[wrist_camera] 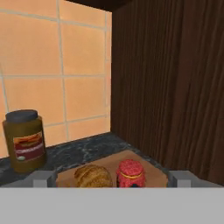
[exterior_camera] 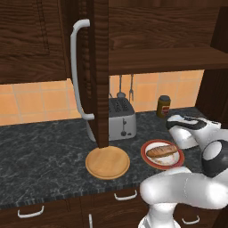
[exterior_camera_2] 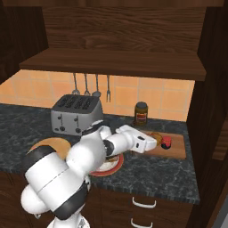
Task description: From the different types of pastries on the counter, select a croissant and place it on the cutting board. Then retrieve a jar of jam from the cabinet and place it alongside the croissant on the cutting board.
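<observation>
Left base view: I see the cabinet (exterior_camera: 95, 67) door swung open edge-on, its pale handle facing left. On the counter (exterior_camera: 40, 153) sit a round wooden disc (exterior_camera: 107, 162), a toaster (exterior_camera: 121, 118), and a red-rimmed plate (exterior_camera: 151, 162) bearing the long bread roll (exterior_camera: 163, 151). An olive-brown bottle (exterior_camera: 163, 106) stands by the tiled wall.

Right base view: I note the arm reaching right to the cutting board (exterior_camera_2: 177, 148). The jar of jam (exterior_camera_2: 166, 142) stands on it, just beyond the hand.

Hand view: I find the croissant (wrist_camera: 92, 176) and jar side by side, close together, on the board. The gripper (wrist_camera: 113, 178) has its fingertips (wrist_camera: 40, 177) spread wide, either side of both items, holding nothing.
</observation>
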